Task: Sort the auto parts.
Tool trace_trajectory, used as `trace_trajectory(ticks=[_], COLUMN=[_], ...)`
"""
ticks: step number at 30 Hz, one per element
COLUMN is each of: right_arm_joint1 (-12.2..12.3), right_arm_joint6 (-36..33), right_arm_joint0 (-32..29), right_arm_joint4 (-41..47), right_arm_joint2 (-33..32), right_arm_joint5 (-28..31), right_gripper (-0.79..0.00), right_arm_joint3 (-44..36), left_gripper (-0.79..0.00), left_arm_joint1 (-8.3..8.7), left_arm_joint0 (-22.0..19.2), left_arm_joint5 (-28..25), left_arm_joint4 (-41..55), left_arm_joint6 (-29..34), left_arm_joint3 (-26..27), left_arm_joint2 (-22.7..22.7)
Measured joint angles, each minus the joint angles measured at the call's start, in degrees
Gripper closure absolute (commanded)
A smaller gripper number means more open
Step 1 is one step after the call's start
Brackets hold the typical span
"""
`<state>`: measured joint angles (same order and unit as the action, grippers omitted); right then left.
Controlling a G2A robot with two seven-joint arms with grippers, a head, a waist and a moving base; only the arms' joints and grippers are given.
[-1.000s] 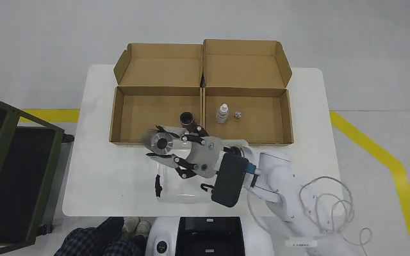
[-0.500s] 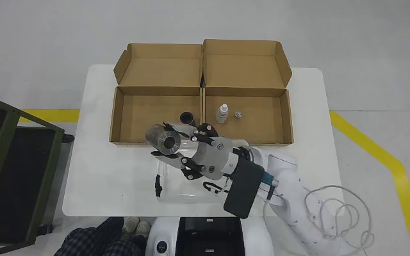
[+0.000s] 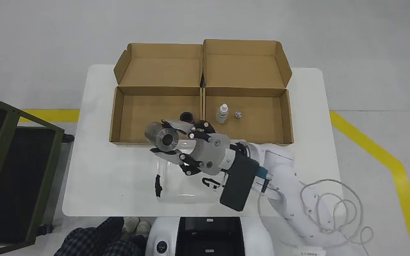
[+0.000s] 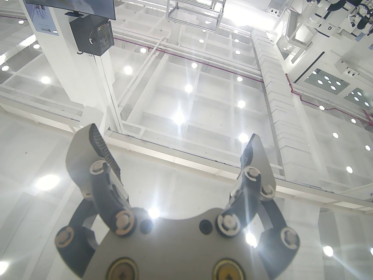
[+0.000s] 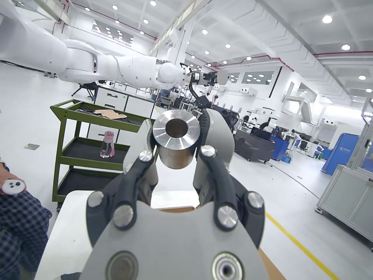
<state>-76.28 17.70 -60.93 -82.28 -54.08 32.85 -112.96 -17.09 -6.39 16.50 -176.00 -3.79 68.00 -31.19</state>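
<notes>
My right gripper (image 3: 168, 138) (image 5: 177, 135) is shut on a silver metal cylinder (image 3: 160, 135) (image 5: 176, 144) with a bore through it. It holds the cylinder in the air just in front of the left cardboard box (image 3: 128, 118). A dark ring-shaped part (image 3: 186, 118) lies inside that box near its right wall. The right cardboard box (image 3: 269, 121) holds a small white bottle (image 3: 221, 113) and a small metal part (image 3: 236, 115). My left gripper (image 4: 174, 144) is open, points up at the ceiling and has nothing between its fingers.
A clear plastic tray (image 3: 182, 192) sits on the white table (image 3: 102, 160) under my right arm, with a black part (image 3: 157, 185) at its left side. A green cart (image 3: 25, 179) stands left of the table. Both box lids stand open at the back.
The right gripper, still holding the cylinder, has shifted slightly toward the left box. Its wrist swung right, then partly back.
</notes>
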Motion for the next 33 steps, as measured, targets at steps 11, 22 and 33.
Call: trace_trajectory(ticks=[11,22,33], right_arm_joint1=[-1.13,-2.44,-4.52], right_arm_joint6=[-14.65,-22.32,-27.77], right_arm_joint0=[3.90,7.65,12.82], right_arm_joint4=[4.72,6.61,7.48], right_arm_joint2=[3.27,6.01,9.64], right_arm_joint5=[-1.40,-3.99,-7.75], right_gripper=[0.000,0.000,0.000], right_arm_joint3=[7.97,12.98,20.35], left_gripper=[-0.785,-0.785,-0.785], left_arm_joint1=[0.00,0.00,0.00], left_arm_joint0=[0.00,0.00,0.00], left_arm_joint5=[0.00,0.00,0.00], left_arm_joint4=[0.00,0.00,0.00], left_arm_joint6=[0.00,0.00,0.00], left_arm_joint3=[0.00,0.00,0.00], left_arm_joint2=[0.00,0.00,0.00])
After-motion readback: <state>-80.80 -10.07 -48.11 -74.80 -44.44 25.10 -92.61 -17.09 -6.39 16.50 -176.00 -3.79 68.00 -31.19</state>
